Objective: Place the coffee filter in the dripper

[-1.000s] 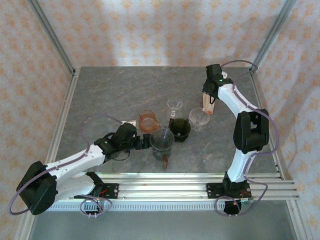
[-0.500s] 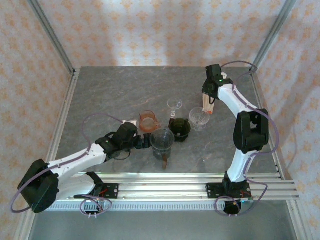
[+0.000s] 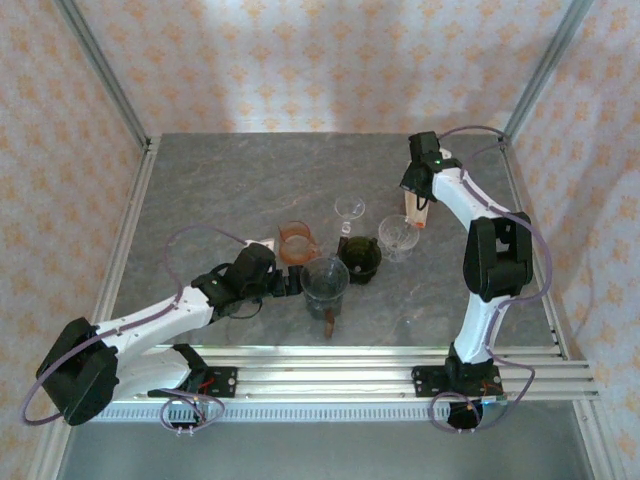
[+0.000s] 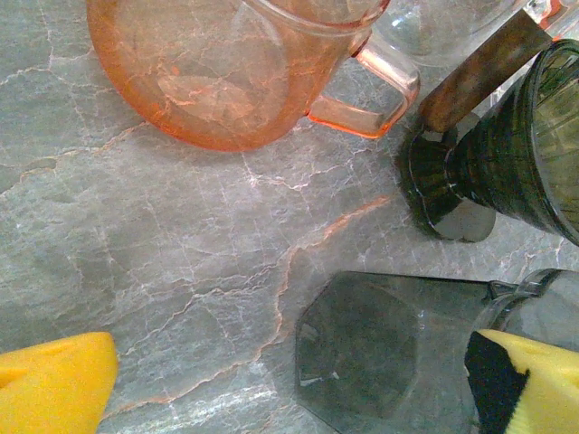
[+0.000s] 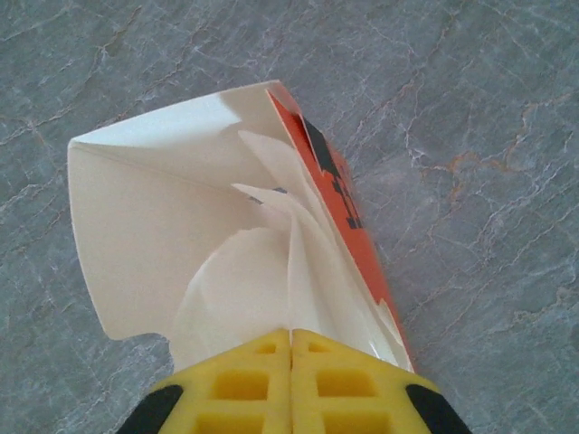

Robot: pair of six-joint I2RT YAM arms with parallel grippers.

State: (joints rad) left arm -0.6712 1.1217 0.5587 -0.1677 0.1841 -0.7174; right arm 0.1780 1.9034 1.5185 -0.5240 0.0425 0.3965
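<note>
The right hand (image 5: 290, 344) is pinched closed on a white filter (image 5: 237, 291) in its open box (image 5: 136, 208), which stands at 1 o'clock from the clear dripper (image 3: 399, 237). The left hand (image 4: 289, 384) is open above the tabletop (image 3: 220, 190), at 9 o'clock from a glass jug (image 3: 325, 280).

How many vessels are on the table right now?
5, clustered mid-table: orange pitcher left, small clear glass at the back, clear cup right, dark green dripper centre, grey vessel nearest. None looks hidden.
</note>
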